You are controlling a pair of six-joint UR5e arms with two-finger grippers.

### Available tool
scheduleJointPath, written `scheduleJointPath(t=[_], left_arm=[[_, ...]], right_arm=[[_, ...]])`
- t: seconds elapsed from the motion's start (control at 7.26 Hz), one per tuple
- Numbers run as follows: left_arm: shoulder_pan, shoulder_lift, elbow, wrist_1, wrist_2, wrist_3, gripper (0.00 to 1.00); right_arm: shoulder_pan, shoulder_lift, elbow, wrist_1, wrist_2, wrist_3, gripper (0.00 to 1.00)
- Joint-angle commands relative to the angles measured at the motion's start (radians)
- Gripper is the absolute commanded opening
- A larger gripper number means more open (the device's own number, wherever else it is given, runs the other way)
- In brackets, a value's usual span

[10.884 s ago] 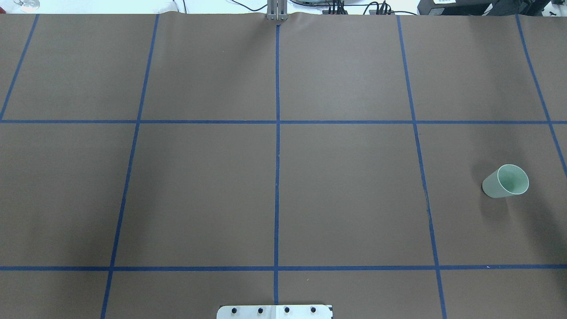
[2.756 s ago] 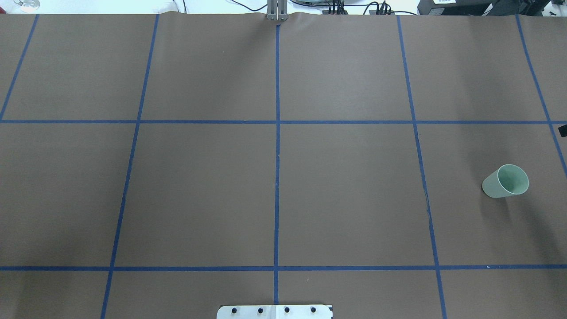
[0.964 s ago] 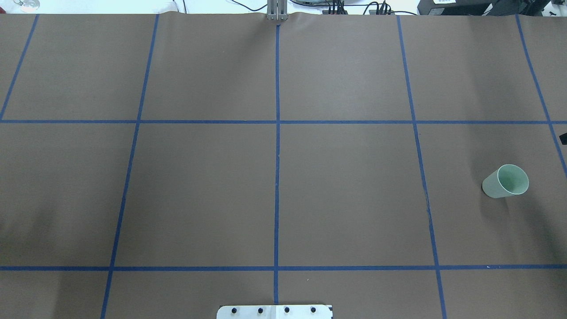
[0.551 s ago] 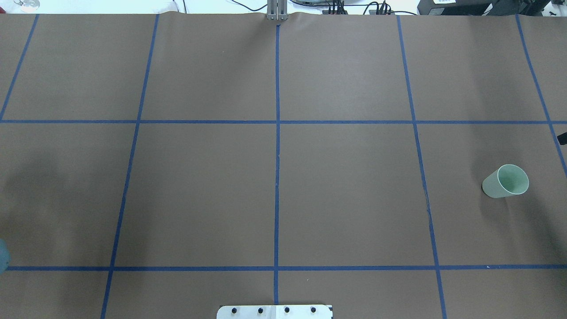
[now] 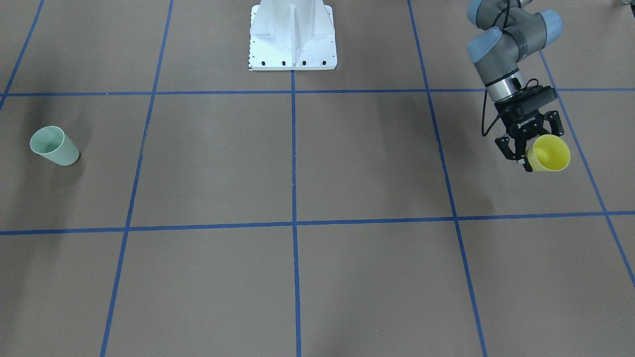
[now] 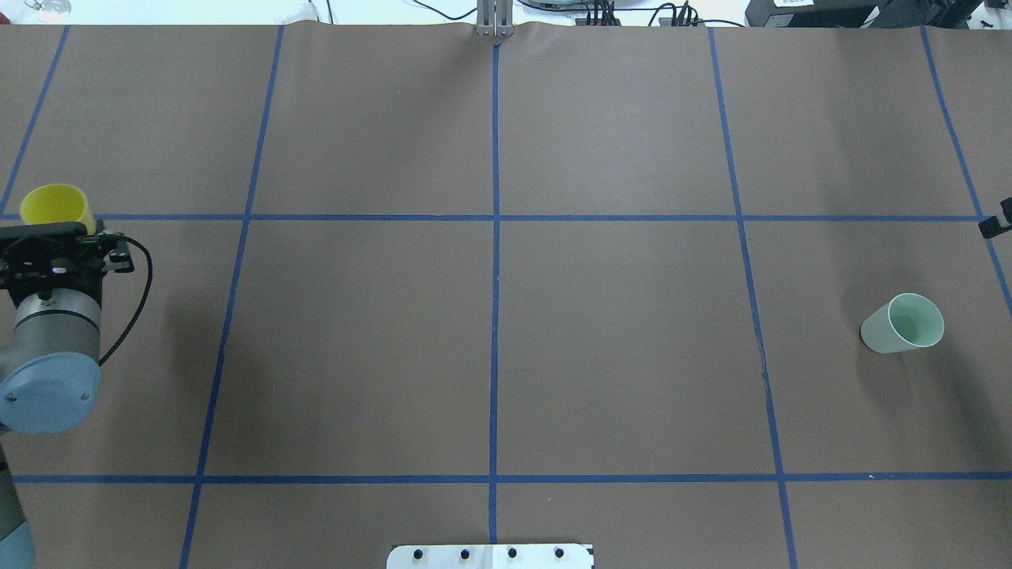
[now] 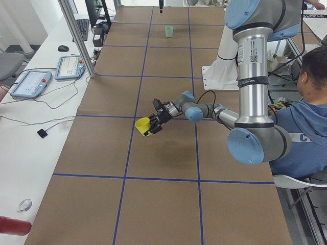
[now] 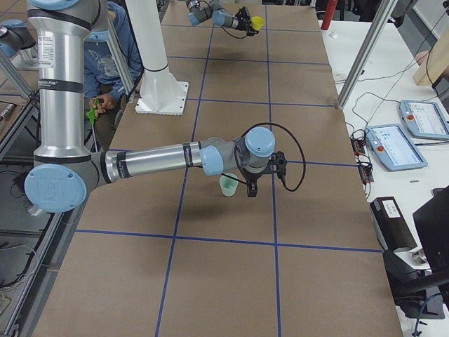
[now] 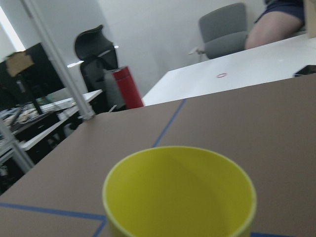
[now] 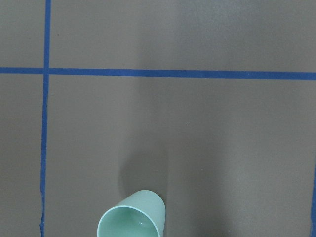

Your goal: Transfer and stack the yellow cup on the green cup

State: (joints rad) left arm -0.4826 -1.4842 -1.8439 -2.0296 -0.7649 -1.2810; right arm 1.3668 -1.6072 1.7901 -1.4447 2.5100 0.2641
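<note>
The yellow cup [image 5: 548, 152] is in the air, well out to the left of the robot's white base [image 5: 292, 34]. It is tipped so that its mouth faces up and away from the base. The left gripper [image 5: 533, 146] has its jaws closed across the cup's wall, one finger on each side. That hold carries the cup clear of the brown table cover [image 5: 367, 163], and the left wrist view looks straight into the hollow cup.

The green cup [image 5: 53, 146] stands upright, mouth up, about as far to the base's right, ready to take another cup. The two cups are well apart, probably too far for the left arm to cover alone, so a hand-over seems likely.

The right gripper [image 8: 261, 175] hangs just beside the green cup, on the side away from the base, probably waiting for that. Its jaws stand wide open.
</note>
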Motion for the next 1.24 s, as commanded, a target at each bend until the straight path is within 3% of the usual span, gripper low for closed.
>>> scheduleJointPath(t=[0.0,0.28,0.41,0.69,0.96,1.1], left_arm=[[-0.036,-0.141,0.066,-0.452,-0.174,0.536,0.00],[-0.053,-0.285,0.075,-0.518,-0.446,0.614,0.00],[-0.085,-0.359,0.096,-0.527,-0.632,0.629,0.00],[-0.097,-0.434,0.161,-0.526,-0.669,0.641,0.00],[-0.102,-0.587,0.259,-0.540,-0.742,0.638,0.00],[-0.134,-0.593,0.282,-0.543,-0.781,0.644,0.00]], right_arm=[[-0.006,0.024,-0.001,0.088,-0.040,-0.006,1.00],[-0.059,0.081,0.000,0.115,-0.045,0.007,1.00],[-0.066,0.110,-0.006,0.113,-0.045,0.007,1.00],[-0.098,0.162,-0.008,0.112,-0.045,0.024,1.00],[-0.136,0.231,0.002,0.116,-0.039,0.197,1.00],[-0.164,0.268,0.005,0.116,-0.043,0.264,1.00]])
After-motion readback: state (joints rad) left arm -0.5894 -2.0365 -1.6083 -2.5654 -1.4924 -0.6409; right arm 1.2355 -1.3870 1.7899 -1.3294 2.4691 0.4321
